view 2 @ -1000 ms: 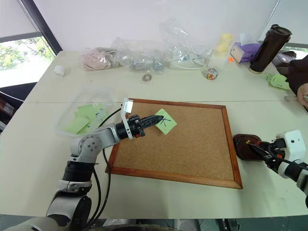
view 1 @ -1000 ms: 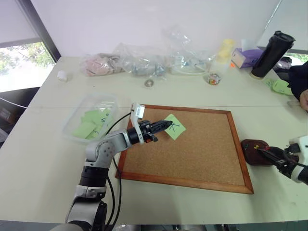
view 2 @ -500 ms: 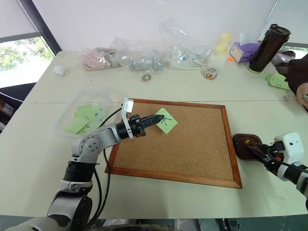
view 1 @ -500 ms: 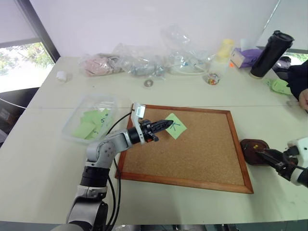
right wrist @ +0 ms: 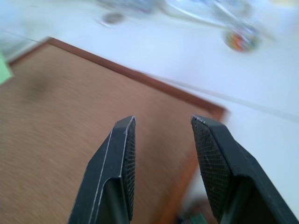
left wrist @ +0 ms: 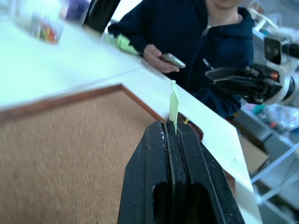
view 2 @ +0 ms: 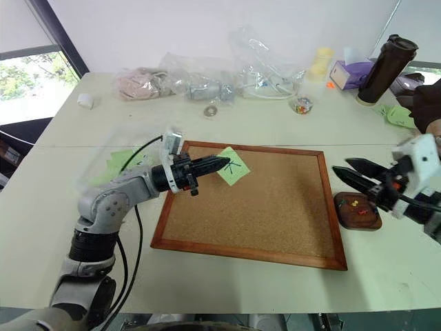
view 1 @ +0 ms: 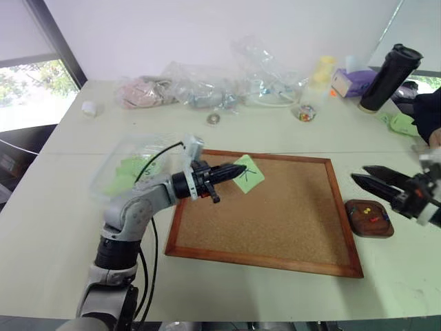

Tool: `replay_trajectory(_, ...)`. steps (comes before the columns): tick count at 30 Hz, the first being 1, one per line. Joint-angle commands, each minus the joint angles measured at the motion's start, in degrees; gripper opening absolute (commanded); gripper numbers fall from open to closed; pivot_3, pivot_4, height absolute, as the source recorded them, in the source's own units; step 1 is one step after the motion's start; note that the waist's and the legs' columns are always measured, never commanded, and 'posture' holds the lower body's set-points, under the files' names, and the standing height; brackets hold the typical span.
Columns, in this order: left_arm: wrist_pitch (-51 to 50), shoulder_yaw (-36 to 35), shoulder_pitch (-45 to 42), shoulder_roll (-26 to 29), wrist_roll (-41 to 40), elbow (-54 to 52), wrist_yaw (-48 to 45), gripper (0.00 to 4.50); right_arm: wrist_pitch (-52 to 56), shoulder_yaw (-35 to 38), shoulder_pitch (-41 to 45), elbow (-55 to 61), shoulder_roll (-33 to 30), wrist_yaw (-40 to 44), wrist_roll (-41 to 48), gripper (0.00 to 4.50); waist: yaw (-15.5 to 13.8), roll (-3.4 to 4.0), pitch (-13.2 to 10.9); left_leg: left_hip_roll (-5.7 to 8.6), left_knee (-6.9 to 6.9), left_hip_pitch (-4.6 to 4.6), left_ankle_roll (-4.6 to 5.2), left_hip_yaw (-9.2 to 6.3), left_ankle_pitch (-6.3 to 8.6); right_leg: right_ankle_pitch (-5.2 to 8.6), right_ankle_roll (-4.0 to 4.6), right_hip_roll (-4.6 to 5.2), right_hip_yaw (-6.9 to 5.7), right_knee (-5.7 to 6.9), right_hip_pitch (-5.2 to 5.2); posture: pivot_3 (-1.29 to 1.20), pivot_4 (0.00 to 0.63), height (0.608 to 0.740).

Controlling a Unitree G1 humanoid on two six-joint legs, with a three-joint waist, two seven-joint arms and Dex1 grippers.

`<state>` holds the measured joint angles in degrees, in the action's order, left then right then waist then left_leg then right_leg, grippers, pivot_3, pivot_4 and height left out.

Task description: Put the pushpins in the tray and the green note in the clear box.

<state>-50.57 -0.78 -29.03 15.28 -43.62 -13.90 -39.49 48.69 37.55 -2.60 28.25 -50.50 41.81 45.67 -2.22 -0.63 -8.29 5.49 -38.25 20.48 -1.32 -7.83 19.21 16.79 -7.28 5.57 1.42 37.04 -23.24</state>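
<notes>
wood-framed cork board (view 1: 275,214) mid-frame, mostly bare. left gripper (view 1: 238,169) pinched small light green note (view 1: 249,173), now lifted clear. right gripper (view 2: 341,172), fingers spread, had risen off dark reddish wooden tray (view 2: 357,210), right edge.

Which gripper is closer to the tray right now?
Right. The right gripper hangs open just above the tray, which holds pushpins. The left gripper is across the cork board, shut on the green note.

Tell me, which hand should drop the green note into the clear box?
Left. Its hand already pinches the note, and the box lies on its side. The right hand is open by the tray.
</notes>
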Motion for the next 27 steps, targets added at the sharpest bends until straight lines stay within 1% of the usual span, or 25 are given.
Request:
replay_trajectory(1,-1.37,-7.33,-2.37,1.7,-4.34,-6.05,5.85,0.0,0.34,-5.3,4.07,3.49,-0.62,-0.94,2.06,1.88,0.04,-0.01,-0.01,-0.01,0.0,0.0,0.0,0.0,0.0,0.0,0.0,0.0,0.0,0.0,-0.02,0.0,0.15,0.74)
replay_trajectory(4,-1.87,-11.2,-2.73,3.75,-5.18,-7.83,10.18,0.0,0.12,-9.27,6.18,4.31,-0.91,-0.61,1.73,1.88,0.05,-0.01,0.0,-0.02,0.01,0.01,0.0,-0.01,0.0,0.0,0.0,-0.01,-0.01,0.0,-0.04,0.0,0.15,0.74)
replay_trajectory(6,-1.42,-15.03,-1.54,7.07,-4.57,-8.0,12.08,0.0,-0.27,-12.7,8.19,4.01,-0.61,-0.32,1.27,1.88,0.05,-0.04,-0.03,-0.01,0.01,0.01,0.0,0.0,0.0,0.0,0.0,0.0,-0.01,0.0,-0.05,0.0,0.15,0.74)
replay_trajectory(9,0.24,-18.15,1.18,12.21,-2.36,-7.79,13.2,0.0,-1.47,-16.37,10.27,2.61,-0.43,0.48,-0.31,1.88,0.24,-0.04,-0.03,-0.02,0.05,0.0,0.0,0.0,0.0,0.0,0.0,-0.02,-0.01,0.02,-0.1,0.0,0.15,0.74)
replay_trajectory(13,1.16,-21.63,6.18,17.75,-1.27,-6.58,11.98,0.0,-3.64,-19.27,11.44,0.59,-0.83,2.4,-2.49,1.88,-0.04,-0.04,-0.04,0.0,0.03,0.05,0.0,-0.01,0.0,0.0,0.0,0.0,-0.02,0.0,-0.12,0.0,0.15,0.74)
replay_trajectory(16,3.43,-23.76,10.94,22.01,0.98,-2.91,9.36,0.0,-5.04,-21.38,13.14,-1.19,-0.45,3.37,-3.9,1.88,0.08,-0.01,-0.06,0.0,0.04,0.04,0.0,-0.01,0.0,0.0,0.0,0.01,-0.02,0.0,-0.12,0.0,0.15,0.74)
replay_trajectory(18,4.71,-24.32,12.49,23.09,1.68,-0.29,8.39,0.0,-5.88,-22.54,13.65,-1.82,-0.17,3.74,-4.84,1.88,0.07,0.0,-0.06,-0.02,0.07,0.04,0.0,-0.01,0.0,0.0,0.01,0.01,-0.02,0.0,-0.13,0.0,0.15,0.74)
replay_trajectory(21,6.12,-24.45,13.28,23.22,2.78,2.44,8.34,0.0,-6.86,-23.34,13.4,-1.93,-0.05,4.15,-5.82,1.88,-0.1,0.0,-0.06,-0.01,0.06,0.07,0.0,-0.03,0.0,0.0,0.01,0.02,-0.04,-0.03,-0.12,0.0,0.15,0.74)
replay_trajectory(24,7.1,-24.02,13.83,23.6,3.77,3.8,7.77,0.96,-7.08,-23.23,13.17,-1.78,0.02,4.31,-5.83,1.94,0.05,-0.01,-0.07,0.0,0.05,0.09,0.0,-0.03,0.0,0.0,0.01,0.03,-0.04,-0.04,-0.12,0.0,0.15,0.74)
replay_trajectory(27,5.03,-25.37,13.47,23.37,0.62,3.62,6.31,2.35,-7.34,-22.86,12.44,-1.6,-0.32,4.65,-6.29,1.94,0.11,-0.01,-0.07,-0.02,0.07,0.08,0.0,-0.03,0.0,0.0,0.01,0.02,-0.04,-0.02,-0.14,0.0,0.15,0.74)
